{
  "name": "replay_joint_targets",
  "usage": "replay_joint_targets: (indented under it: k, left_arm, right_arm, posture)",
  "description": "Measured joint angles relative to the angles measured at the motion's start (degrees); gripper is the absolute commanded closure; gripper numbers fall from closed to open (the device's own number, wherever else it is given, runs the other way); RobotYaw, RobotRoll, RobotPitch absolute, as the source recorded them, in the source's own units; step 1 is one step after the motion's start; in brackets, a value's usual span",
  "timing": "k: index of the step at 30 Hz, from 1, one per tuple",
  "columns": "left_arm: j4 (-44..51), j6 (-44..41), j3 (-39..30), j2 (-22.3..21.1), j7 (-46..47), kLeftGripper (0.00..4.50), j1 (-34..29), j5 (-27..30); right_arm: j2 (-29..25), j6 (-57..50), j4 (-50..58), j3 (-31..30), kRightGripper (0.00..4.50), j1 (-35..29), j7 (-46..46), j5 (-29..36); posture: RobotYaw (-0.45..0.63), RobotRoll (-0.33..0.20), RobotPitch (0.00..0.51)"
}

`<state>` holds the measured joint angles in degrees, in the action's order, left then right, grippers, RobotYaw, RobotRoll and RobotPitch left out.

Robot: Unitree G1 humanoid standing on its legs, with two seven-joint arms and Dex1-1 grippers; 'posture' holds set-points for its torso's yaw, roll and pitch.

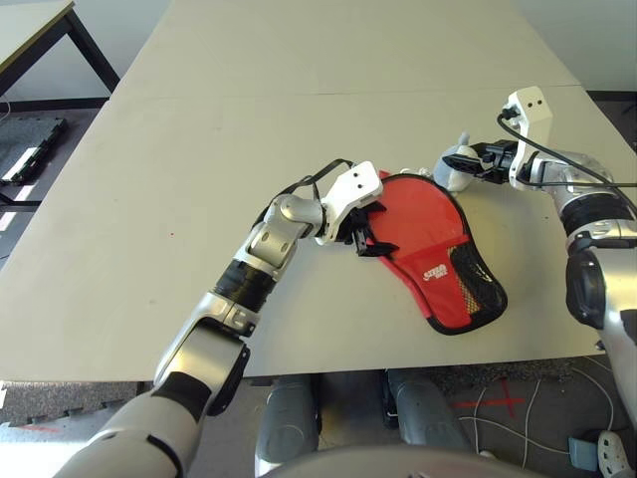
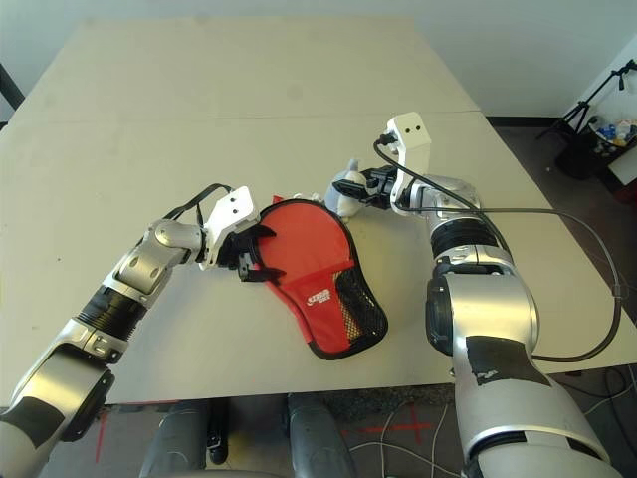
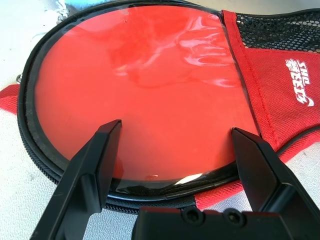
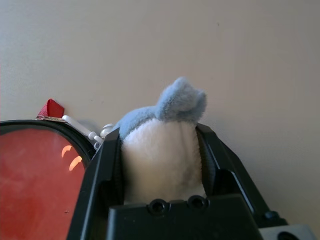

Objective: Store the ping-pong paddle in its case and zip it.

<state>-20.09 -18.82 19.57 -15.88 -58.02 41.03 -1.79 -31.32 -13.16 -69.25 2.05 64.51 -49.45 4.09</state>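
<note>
Ping-pong paddle (image 3: 145, 95) lies inside the case (image 1: 443, 264) on the bench (image 1: 299, 110), long axis running toward the robot's right. Left gripper (image 3: 175, 150), nearer, spreads wide and empty over its face; right gripper (image 4: 160, 170) is closing on what seems a plush wad (image 4: 165, 145).

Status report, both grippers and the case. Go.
Left gripper open over the case. Right gripper closing on plush wad beside case's round end. Zipper state unclear.

table (image 1: 299, 110): beige | on it: red case (image 1: 428, 239), white-grey plush wad (image 1: 455, 169)
</note>
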Motion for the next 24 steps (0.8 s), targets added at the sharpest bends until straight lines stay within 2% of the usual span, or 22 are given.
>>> replay_joint_targets:
  k: [5, 7, 20, 24]
  left_arm:
    - [0.0, -0.1, 0.3, 0.0, 0.0, 0.00, 0.0, 0.0]
    - [0.0, -0.1, 0.3, 0.0, 0.0, 0.00, 0.0, 0.0]
    - [0.0, -0.1, 0.9, 0.1, 0.0, 0.00, 0.0, 0.1]
    - [0.0, -0.1, 1.1, 0.3, 0.0, 0.00, 0.1, 0.1]
  right_arm:
    - [-2.0, -1.3, -0.3, 0.5, 4.08, 0.0, -0.3, 0.0]
    - [-2.8, -1.7, -0.4, 0.5, 4.41, 0.0, -0.7, -0.1]
    - [-10.4, -2.6, -0.4, -1.1, 4.47, 0.0, -8.5, -3.7]
    - [-13.6, -2.6, 0.0, -3.6, 4.48, 0.0, -14.9, -5.9]
  posture:
    - [-0.08, 0.000, 0.167]
    - [-0.08, 0.000, 0.167]
    - [-0.10, 0.000, 0.165]
    - [-0.09, 0.000, 0.169]
